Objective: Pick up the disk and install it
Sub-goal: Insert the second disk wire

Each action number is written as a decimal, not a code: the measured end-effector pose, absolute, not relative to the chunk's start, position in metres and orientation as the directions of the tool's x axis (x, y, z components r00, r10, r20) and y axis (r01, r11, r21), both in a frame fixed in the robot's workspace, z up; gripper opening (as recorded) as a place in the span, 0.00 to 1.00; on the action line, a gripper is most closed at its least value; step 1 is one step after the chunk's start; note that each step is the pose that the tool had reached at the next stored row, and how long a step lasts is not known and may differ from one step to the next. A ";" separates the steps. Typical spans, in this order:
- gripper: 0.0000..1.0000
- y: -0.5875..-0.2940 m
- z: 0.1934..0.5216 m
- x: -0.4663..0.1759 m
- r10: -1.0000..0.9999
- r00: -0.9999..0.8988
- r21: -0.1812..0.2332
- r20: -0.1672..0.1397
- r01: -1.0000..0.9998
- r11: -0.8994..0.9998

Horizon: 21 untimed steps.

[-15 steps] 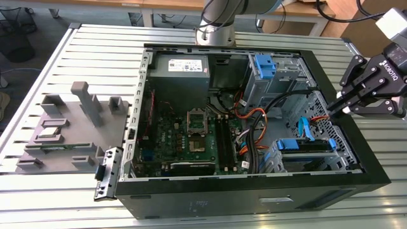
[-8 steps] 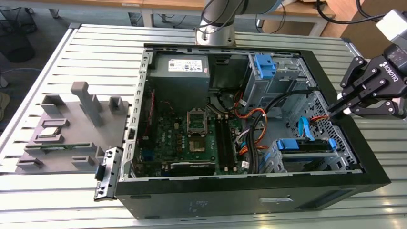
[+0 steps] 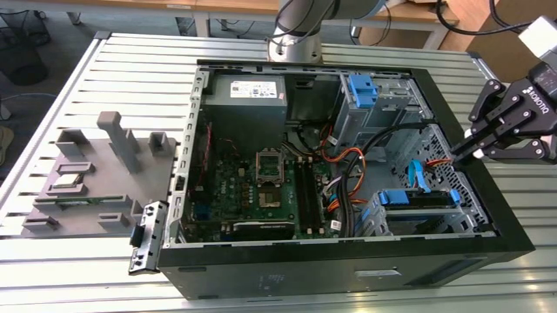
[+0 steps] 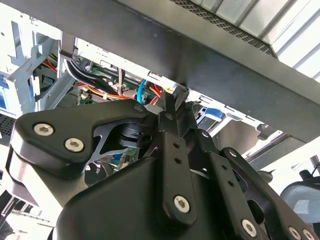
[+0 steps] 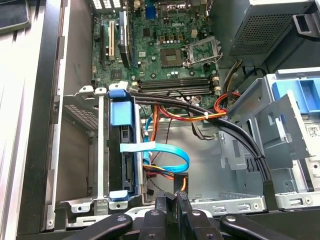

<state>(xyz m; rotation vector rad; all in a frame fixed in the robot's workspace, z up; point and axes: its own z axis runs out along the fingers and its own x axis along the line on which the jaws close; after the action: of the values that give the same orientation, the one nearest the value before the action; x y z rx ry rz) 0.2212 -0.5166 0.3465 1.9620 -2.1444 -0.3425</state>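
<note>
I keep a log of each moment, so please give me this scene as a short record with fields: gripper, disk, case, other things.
gripper: gripper slightly open, holding nothing, over the case's edge at the exterior view's right
disk: disk in its blue frame, seated in the drive cage inside the case; also seen in the first wrist view
case: open computer case lying on the slatted table, motherboard exposed
other things: grey fixture tray at the exterior view's left

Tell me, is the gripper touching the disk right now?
Apart. In the first wrist view, the gripper sits off to one side of the disk, with a blue cable and open space between them.
</note>
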 end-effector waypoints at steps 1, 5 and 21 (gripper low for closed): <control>0.24 -0.517 0.346 0.222 -0.996 -0.088 0.313 0.002 -0.946 0.085; 0.24 -0.516 0.345 0.224 -0.996 -0.088 0.314 0.005 -0.946 0.086; 0.22 -0.516 0.344 0.225 -0.996 -0.088 0.315 0.007 -0.945 0.086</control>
<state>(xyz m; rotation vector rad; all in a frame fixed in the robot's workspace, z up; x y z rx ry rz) 0.2246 -0.5163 0.3441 1.9571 -2.1411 -0.3383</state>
